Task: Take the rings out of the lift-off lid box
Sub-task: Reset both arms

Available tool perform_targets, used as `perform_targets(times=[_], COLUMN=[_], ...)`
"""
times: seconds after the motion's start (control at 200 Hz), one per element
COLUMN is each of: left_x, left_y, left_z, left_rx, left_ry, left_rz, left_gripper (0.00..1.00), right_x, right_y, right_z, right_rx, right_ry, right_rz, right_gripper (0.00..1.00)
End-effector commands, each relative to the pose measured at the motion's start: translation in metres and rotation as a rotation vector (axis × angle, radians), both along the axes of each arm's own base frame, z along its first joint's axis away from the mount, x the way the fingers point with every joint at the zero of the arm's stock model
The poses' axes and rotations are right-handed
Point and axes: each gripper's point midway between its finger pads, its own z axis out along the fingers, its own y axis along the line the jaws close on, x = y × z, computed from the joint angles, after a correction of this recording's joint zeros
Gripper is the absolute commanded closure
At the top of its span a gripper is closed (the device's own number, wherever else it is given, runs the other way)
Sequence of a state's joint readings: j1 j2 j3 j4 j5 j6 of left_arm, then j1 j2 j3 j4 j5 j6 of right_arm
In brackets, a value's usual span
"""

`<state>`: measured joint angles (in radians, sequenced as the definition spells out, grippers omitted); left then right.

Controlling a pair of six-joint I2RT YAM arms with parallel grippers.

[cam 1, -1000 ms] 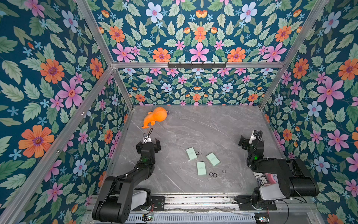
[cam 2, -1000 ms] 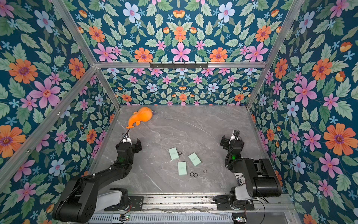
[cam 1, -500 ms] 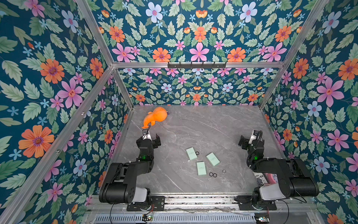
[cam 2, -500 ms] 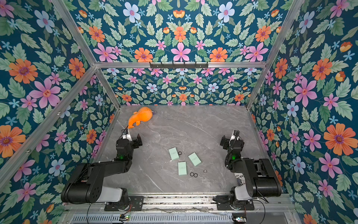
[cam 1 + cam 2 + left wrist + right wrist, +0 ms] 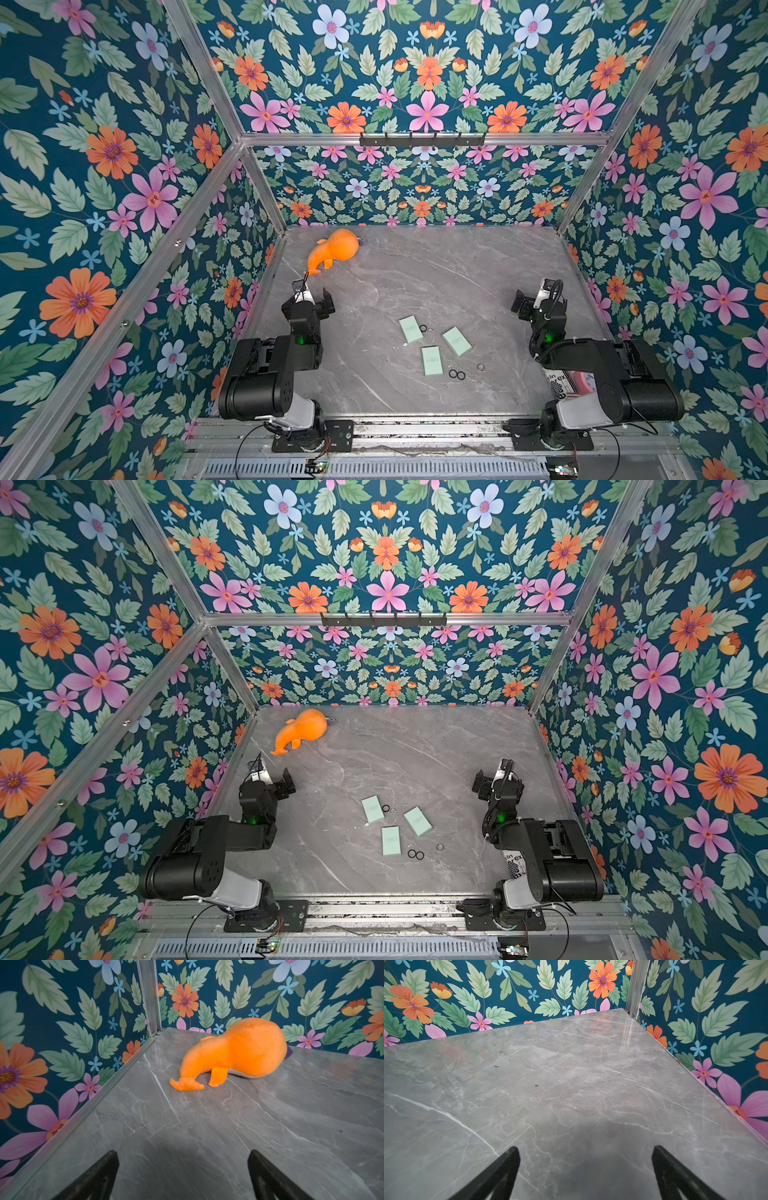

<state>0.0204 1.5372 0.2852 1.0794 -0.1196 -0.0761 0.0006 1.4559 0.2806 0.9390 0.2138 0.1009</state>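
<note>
I'm folding my left gripper (image 5: 316, 297) back home, matching my right gripper (image 5: 532, 300), both gaping wide and empty, while 5 rings (image 5: 456, 374) are lying on the table (image 5: 436, 270) beside the 3 mint-green box pieces (image 5: 431, 360), so the task's looking done.

Matte-black, blocky left arm (image 5: 266, 374) and matching right arm (image 5: 623, 374).
Each shows a pale grey base joint (image 5: 300, 409), a small green light (image 5: 298, 339) and thin black cables (image 5: 561, 289).
</note>
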Motion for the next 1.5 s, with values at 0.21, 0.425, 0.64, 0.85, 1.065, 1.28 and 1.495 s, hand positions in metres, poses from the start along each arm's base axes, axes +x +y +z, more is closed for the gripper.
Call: perform_targets(times=[0.21,0.425,0.64,0.85,1.065,1.28,1.495], left_x=[0.0069,0.0081,0.0064,0.0061,0.0062,0.0061,0.0058], left_y=[-0.0087,-0.0101,-0.0104,-0.0104,-0.0103,-0.0103,-0.0103], left_z=[0.0089,0.0094,0.0101,0.0107,0.0109,0.0106,0.0104], left_rx=[0.015,0.062,0.070,0.070,0.070,0.070,0.070], left_ry=[-0.068,-0.062,-0.064,-0.068,-0.068,-0.068,-0.067], left_rz=[-0.058,-0.010,-0.002,-0.003,-0.002,-0.002,-0.002], left_gripper=[0.00,0.00,0.00,0.00,0.00,0.00,0.00], right_x=[0.0024,0.0026,0.0023,0.0024,0.0024,0.0026,0.0024], right_y=[-0.0022,-0.0019,-0.0019,-0.0022,-0.0019,-0.0020,-0.0019], right_z=[0.0071,0.0077,0.0073,0.0073,0.0075,0.0073,0.0074], right_rx=[-0.009,-0.008,-0.008,-0.008,-0.008,-0.008,-0.008], right_ry=[-0.027,-0.029,-0.028,-0.028,-0.029,-0.028,-0.029], right_rz=[-0.010,-0.010,-0.011,-0.011,-0.010,-0.010,-0.011], right_gripper=[0.00,0.00,0.00,0.00,0.00,0.00,0.00])
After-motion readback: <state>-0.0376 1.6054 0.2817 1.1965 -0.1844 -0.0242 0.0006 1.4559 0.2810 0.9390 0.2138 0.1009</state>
